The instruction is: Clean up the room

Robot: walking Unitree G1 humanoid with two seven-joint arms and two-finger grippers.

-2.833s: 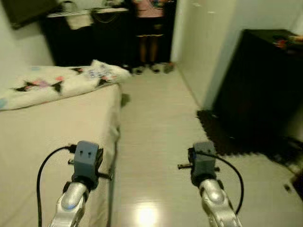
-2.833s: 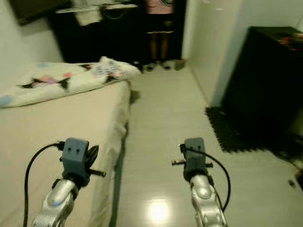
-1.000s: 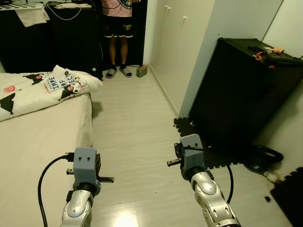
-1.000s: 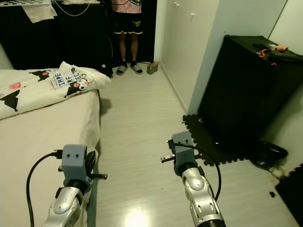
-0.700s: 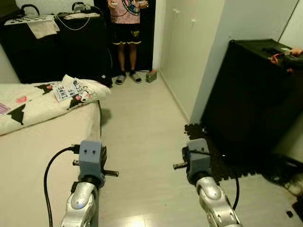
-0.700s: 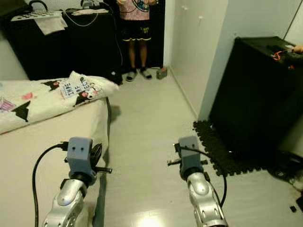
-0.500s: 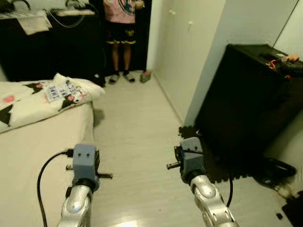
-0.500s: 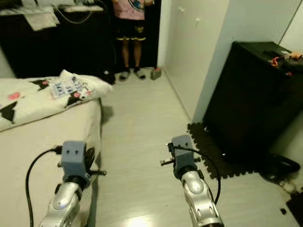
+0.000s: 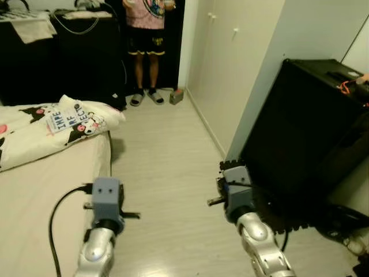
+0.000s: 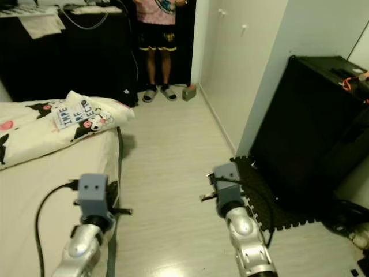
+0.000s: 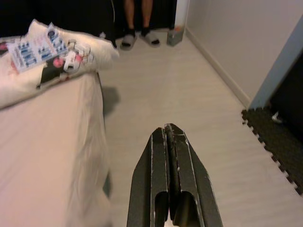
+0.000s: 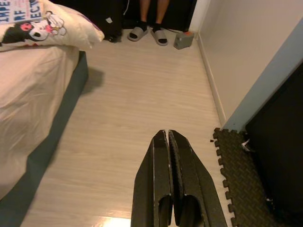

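Nearest you, both arms are held out low. Your left gripper has its fingers pressed together on nothing, above the floor just beside the bed's edge. Your right gripper is likewise closed and empty, over the pale wood floor near the black foam mat. On your left is the bed with a cream sheet; further along it lies a cartoon-print pillow, its corner hanging over the bed's edge. On your right a black cabinet stands against the wall. Beyond, a small box sits on the floor by the doorway, beside a person standing in sandals.
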